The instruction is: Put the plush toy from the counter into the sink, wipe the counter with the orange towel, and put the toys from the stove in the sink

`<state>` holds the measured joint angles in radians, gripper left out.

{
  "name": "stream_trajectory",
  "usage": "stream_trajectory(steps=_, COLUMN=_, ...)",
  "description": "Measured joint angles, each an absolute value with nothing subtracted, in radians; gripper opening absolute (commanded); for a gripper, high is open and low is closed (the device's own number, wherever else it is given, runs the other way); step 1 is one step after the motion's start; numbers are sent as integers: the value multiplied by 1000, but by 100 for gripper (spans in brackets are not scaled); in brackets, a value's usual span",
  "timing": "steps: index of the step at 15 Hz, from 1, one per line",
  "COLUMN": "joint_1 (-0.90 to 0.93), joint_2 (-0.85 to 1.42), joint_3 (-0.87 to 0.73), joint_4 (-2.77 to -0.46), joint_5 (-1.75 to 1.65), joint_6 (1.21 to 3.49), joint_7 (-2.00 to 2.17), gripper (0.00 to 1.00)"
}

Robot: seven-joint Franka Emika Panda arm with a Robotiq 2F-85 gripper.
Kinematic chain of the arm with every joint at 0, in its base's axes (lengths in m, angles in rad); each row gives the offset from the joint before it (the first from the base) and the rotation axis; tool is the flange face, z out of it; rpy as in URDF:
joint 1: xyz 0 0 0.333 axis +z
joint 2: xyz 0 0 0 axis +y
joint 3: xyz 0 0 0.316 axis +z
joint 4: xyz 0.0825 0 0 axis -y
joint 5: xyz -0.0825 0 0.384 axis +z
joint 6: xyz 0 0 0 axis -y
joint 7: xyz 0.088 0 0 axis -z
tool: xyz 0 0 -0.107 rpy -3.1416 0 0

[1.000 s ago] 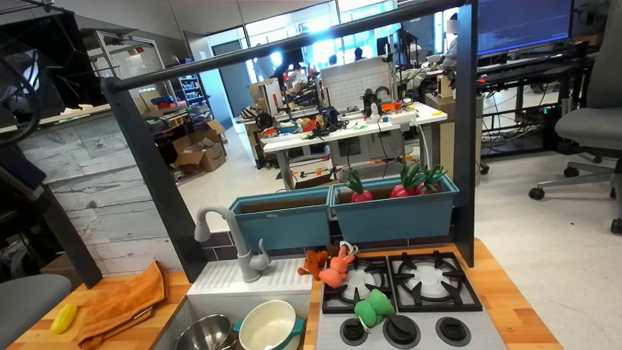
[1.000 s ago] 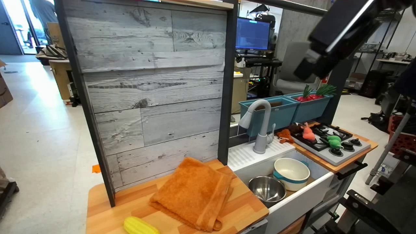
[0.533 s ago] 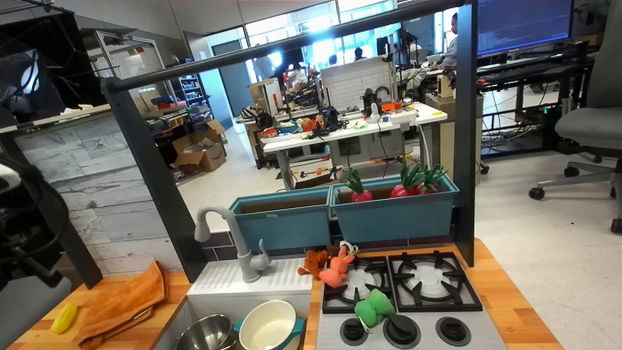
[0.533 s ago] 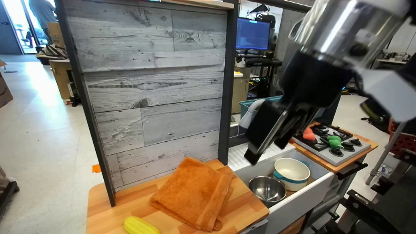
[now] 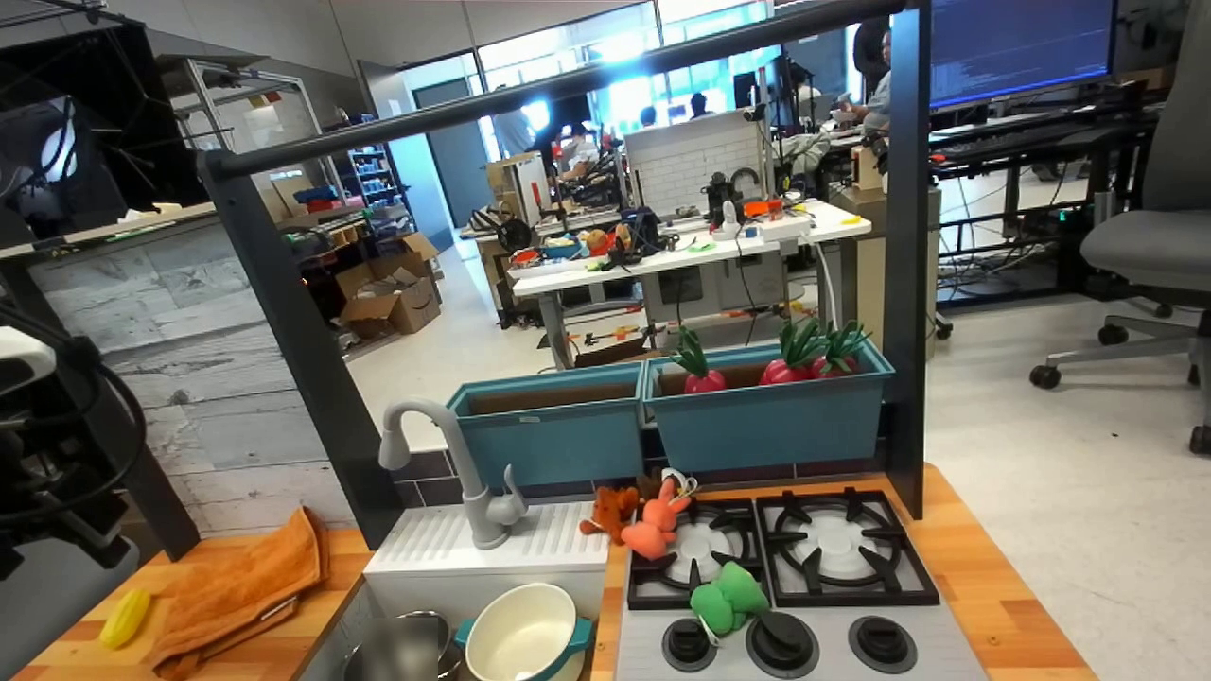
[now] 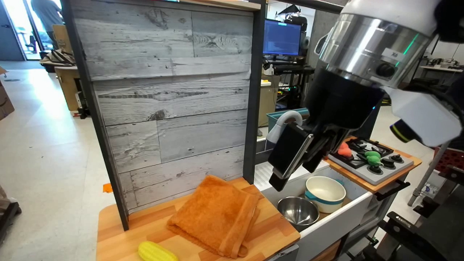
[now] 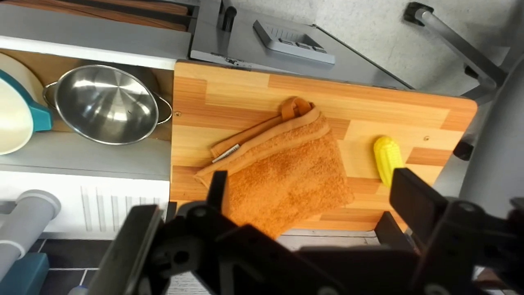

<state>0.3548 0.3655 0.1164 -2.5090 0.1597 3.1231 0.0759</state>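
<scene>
The gripper (image 7: 310, 180) hangs well above the level of the butcher-block counter (image 7: 245, 92), its fingers (image 7: 215, 190) spread wide apart and the orange towel (image 7: 286, 180) visible through the gap in the wrist view. The yellow plush toy (image 7: 386, 157) lies on the counter toward its outer end, near the orange towel but apart from it. The towel is folded, with a hanging loop (image 7: 288, 110) and a white label (image 7: 226, 153) exposed along one side. The sink (image 6: 333, 224) holds a steel bowl (image 7: 106, 104) with wire handles and, just beside it, a cream pot (image 6: 325, 194) with teal handles; whether the two touch cannot be told. A grey faucet (image 5: 490, 530) stands on the ribbed white drainboard (image 5: 558, 539). On the stove (image 5: 833, 624), in both exterior views, the coral toy (image 5: 653, 530) rests over a rear corner of the grate (image 5: 653, 603) nearest the sink, and the green toy (image 5: 728, 599) lies across that grate's front edge, close to the knobs (image 5: 689, 645). A rust-brown toy (image 5: 612, 513) sits at the end of the drainboard, close beside the coral toy; contact between them is unclear. Teal planter boxes (image 5: 558, 454) stand in a row behind, red radishes (image 5: 703, 381) in one.
</scene>
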Motion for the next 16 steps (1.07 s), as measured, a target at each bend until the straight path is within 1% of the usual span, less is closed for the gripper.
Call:
stream_trajectory(steps=5, joint_1=354, joint_2=365, joint_3=117, joint_4=-2511, joint_5=156, joint_6=3123, joint_7=76, gripper=100)
stream_trajectory(steps=8, joint_1=300, joint_2=380, joint_3=184, joint_4=-2474, joint_5=144, joint_6=3066, joint_7=81, gripper=100)
stream_trajectory(steps=9, joint_1=306, joint_2=398, joint_3=184, joint_4=-2443, joint_5=144, joint_6=3064, joint_7=110, gripper=100)
stream_trajectory(steps=11, joint_1=357, joint_2=469, joint_3=153, joint_4=-2355, joint_5=144, joint_6=3076, joint_7=192, gripper=100)
stream_trajectory(steps=13, joint_1=448, joint_2=575, joint_3=95, joint_4=-2245, joint_5=144, joint_6=3089, joint_7=267, gripper=100)
stream_trajectory(steps=16, joint_1=553, joint_2=736, joint_3=45, joint_4=-2068, joint_5=140, joint_6=2985, joint_7=307, gripper=100)
